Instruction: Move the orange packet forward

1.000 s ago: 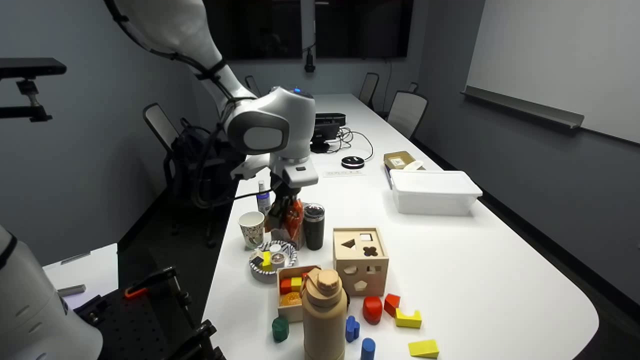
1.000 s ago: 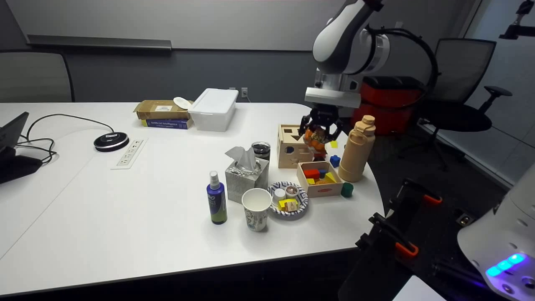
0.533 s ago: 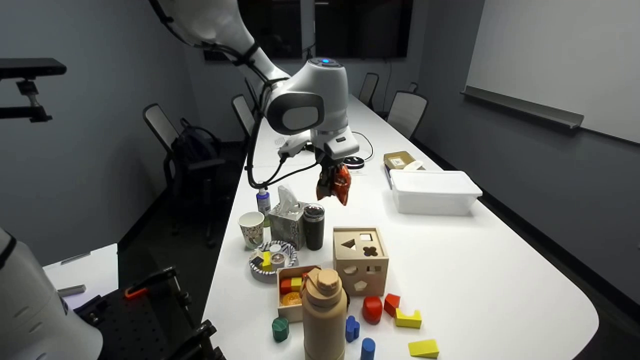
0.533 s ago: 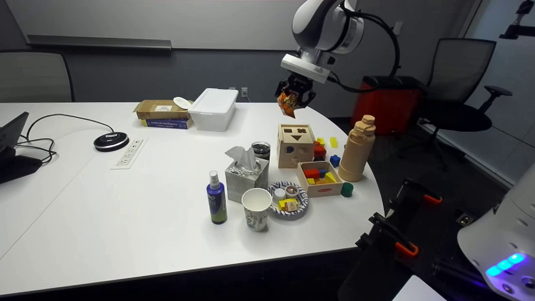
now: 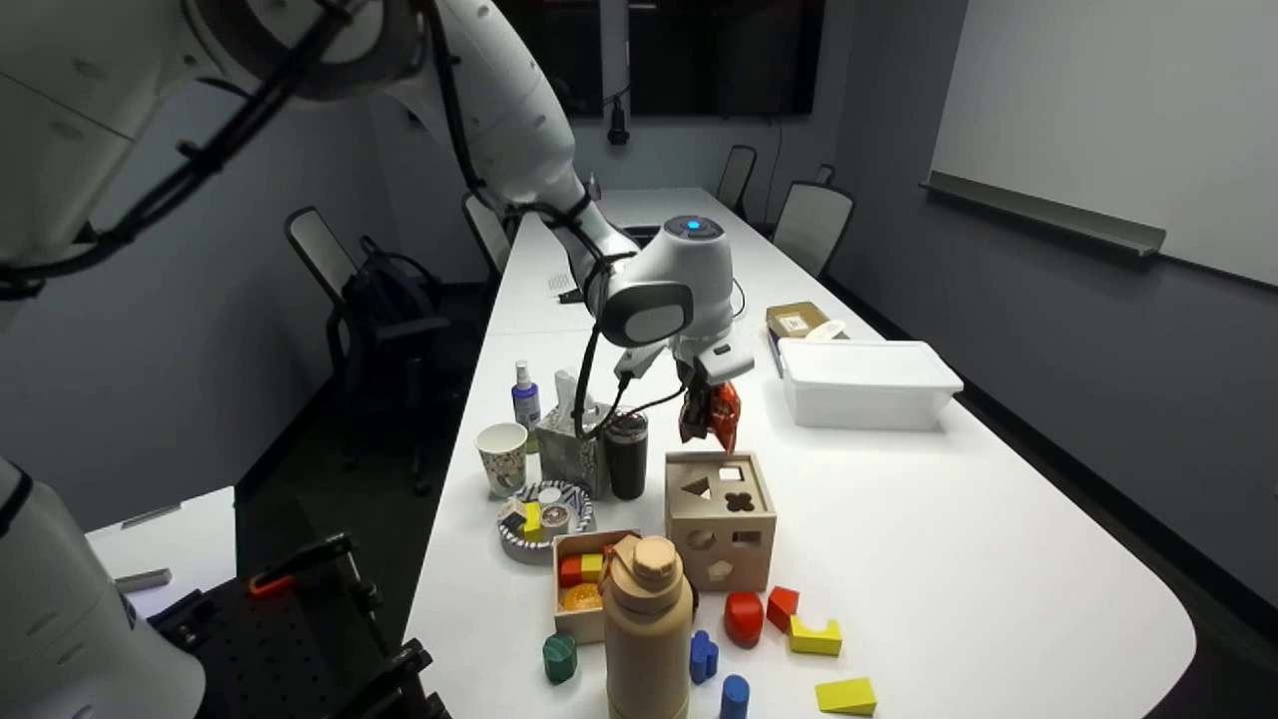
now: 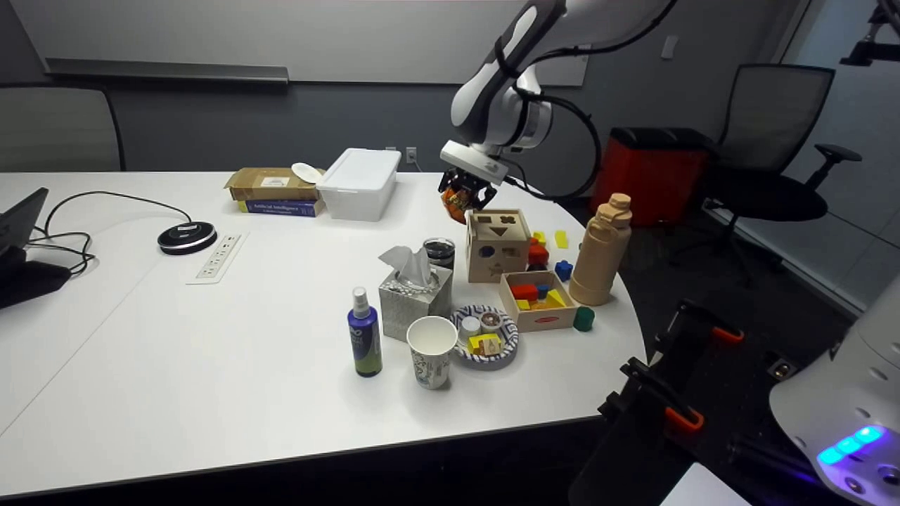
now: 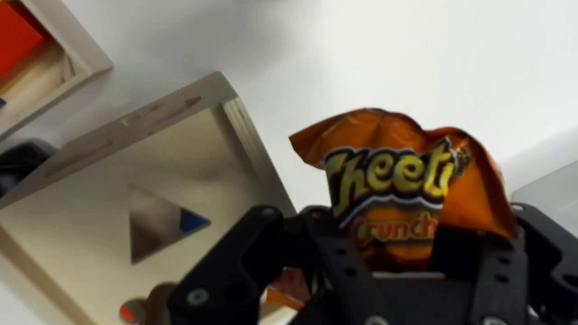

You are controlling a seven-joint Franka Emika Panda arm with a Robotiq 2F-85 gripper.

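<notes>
The orange packet is a crinkled orange snack pouch with yellow lettering. My gripper is closed around it in the wrist view, with one finger on each side and the pouch sticking out past the fingertips. In both exterior views the packet hangs in the gripper beside the wooden shape-sorter box. It appears to be above the table; the exact gap cannot be told. In the wrist view the box lies left of the packet.
A dark tumbler and a tissue box stand near the wooden box. A lidded white bin stands farther along the table. A tray of blocks, loose blocks and a tan bottle are near the table's end.
The gripper has carried the packet up and across, past the wooden box, then lowered it somewhat. In both exterior views it rose first and came down since. It stays gripped throughout.
</notes>
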